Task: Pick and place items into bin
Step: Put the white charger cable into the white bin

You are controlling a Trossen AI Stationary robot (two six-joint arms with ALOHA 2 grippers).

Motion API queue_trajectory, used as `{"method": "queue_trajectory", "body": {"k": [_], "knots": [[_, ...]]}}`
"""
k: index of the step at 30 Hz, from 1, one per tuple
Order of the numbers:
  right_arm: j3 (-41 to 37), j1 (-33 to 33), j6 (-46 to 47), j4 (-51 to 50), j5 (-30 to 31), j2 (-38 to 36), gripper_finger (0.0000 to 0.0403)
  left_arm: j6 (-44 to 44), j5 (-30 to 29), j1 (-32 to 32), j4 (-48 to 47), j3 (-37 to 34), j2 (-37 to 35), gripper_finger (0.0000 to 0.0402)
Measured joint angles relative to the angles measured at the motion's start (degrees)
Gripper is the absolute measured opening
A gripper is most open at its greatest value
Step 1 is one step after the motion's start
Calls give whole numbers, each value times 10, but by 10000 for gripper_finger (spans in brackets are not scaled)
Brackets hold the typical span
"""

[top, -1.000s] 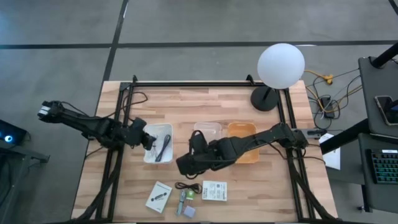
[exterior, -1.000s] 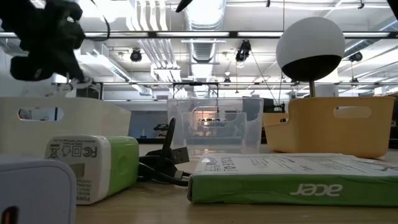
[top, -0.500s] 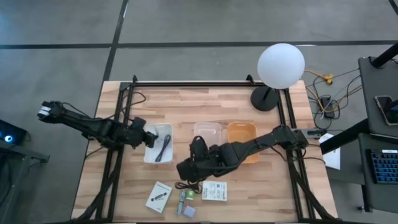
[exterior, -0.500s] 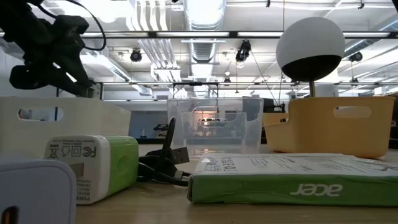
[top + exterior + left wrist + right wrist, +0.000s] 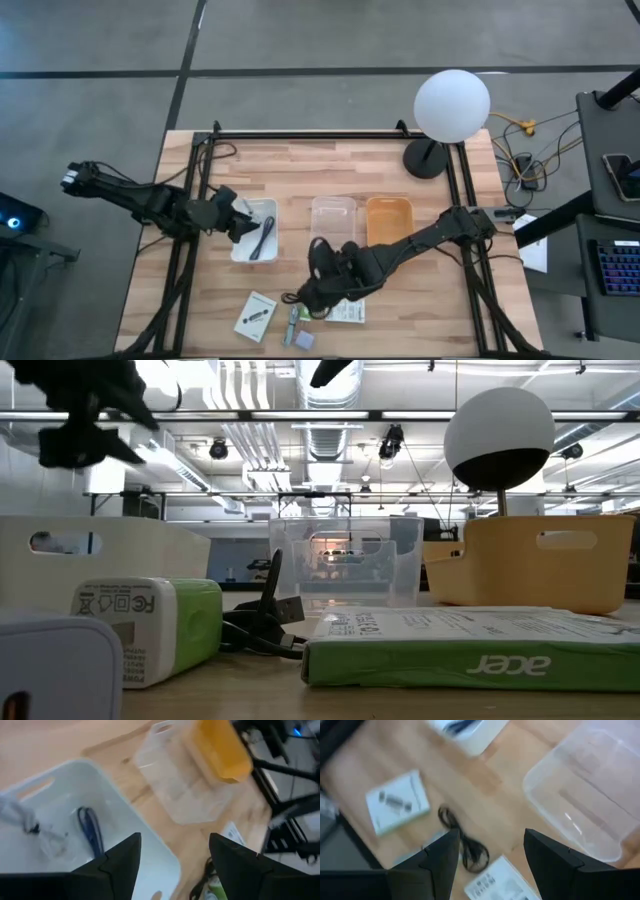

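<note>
My right gripper [image 5: 318,285] [image 5: 487,865] is open and hovers high above the coiled black cable [image 5: 298,298] [image 5: 465,842], which lies flat on the table. A white printed card [image 5: 255,315] [image 5: 397,802] lies left of the cable. A white packet [image 5: 347,308] lies to its right. A green and white piece [image 5: 298,318] and a grey cube [image 5: 303,340] lie near the front edge. My left gripper [image 5: 238,215] [image 5: 172,865] is open and empty above the white bin [image 5: 255,232], which holds a dark blue long item [image 5: 90,827].
A clear bin [image 5: 335,215] and an orange bin [image 5: 388,220] stand side by side right of the white bin. A white globe lamp [image 5: 452,105] stands at the far right corner. Black frame rails [image 5: 300,135] run along the table's far, left and right sides.
My right gripper has moved toward the table's near edge, from beside the clear bin to over the coiled cable. My left gripper has stayed over the white bin, dipping and then rising a little.
</note>
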Motion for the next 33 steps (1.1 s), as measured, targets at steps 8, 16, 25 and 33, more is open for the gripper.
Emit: {"method": "queue_trajectory", "body": {"k": [8,16,25,33], "knots": [[-28,-1,7,21,-21,0,190,12,-98,-3,-175,34,22,205],[-29,-9,19,40,-8,0,176,116,-146,31,-210,48,61,128],[-32,-10,6,41,-22,1,173,372,-97,35,-276,65,69,122],[-33,-10,-18,43,-32,1,172,635,-73,47,-275,74,11,121]]}}
